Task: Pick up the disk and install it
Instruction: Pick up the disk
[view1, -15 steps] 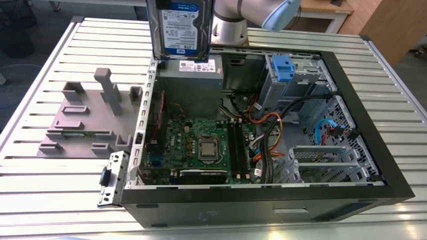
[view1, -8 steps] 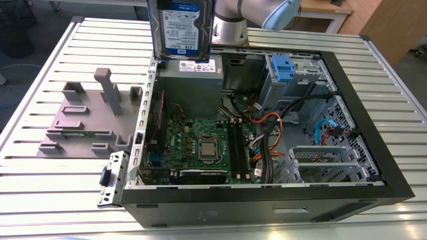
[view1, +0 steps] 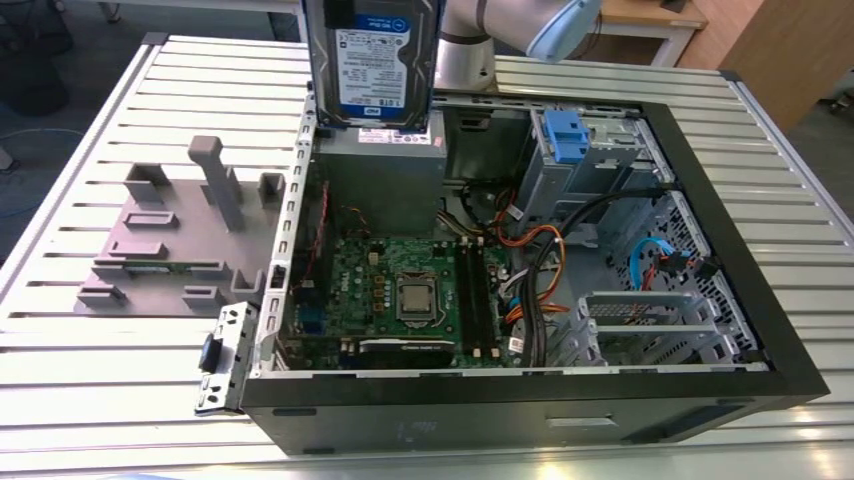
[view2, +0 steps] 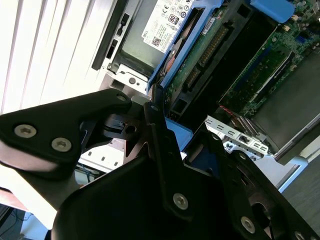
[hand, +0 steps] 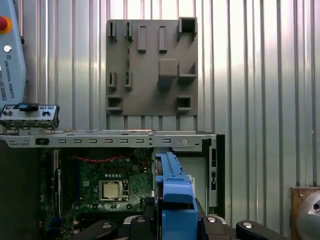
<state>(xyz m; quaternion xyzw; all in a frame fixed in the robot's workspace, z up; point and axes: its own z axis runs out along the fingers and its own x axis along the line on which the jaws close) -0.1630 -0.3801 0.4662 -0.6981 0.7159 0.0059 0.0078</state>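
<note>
The disk (view1: 379, 66), top cut off, sits clamped in the jaws

Open case (view1: 534, 405) is lying on its side on slatted table (view1: 107, 370), with motherboard (view1: 400, 290) and cables (view1: 534, 268) showing inside. Grey stand (view1: 174, 240) is sitting just beside the case, on the exterior view's left.

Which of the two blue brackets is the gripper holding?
The bracket framing the disk, held above the case; the other bracket sits inside it.
</note>
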